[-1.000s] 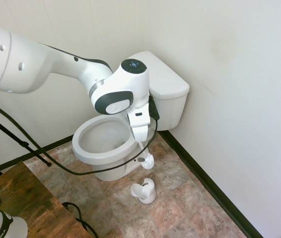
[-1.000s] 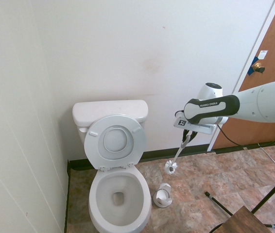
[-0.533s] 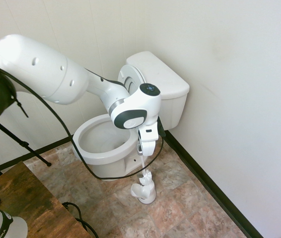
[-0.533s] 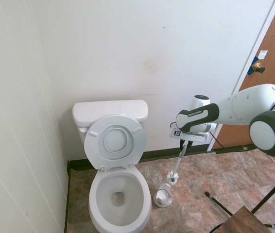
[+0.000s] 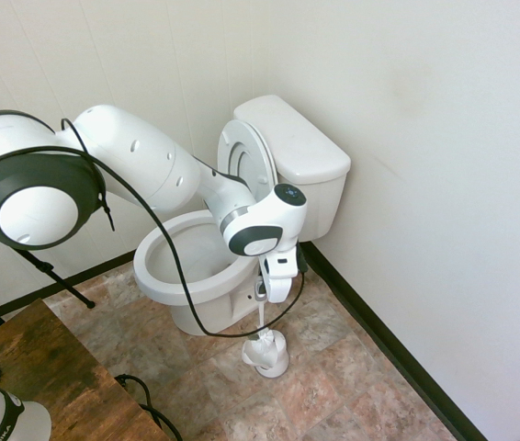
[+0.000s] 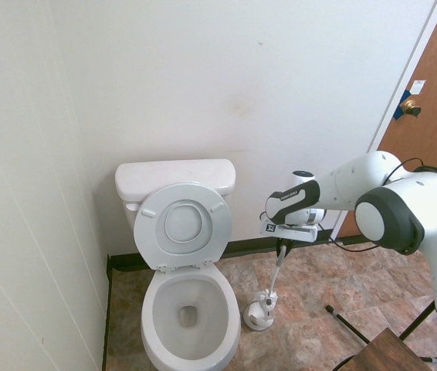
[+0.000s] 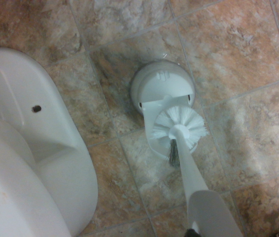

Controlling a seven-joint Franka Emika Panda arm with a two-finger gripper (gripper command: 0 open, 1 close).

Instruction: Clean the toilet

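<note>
Lighting was bright and even in both exterior views, with wide-angle bending at the edges. The wrist view was softer; the white plastic brush handle point(image 7: 198, 197) near the lens was blurred.

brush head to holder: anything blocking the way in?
Nothing visible. The brush head hangs right over the holder, whose opening is clear, beside the toilet. The gripper is shut on the brush handle.

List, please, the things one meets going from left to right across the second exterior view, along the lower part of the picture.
toilet → brush holder on the floor → toilet brush, held by the gripper above it → robot arm at the right edge.
</note>
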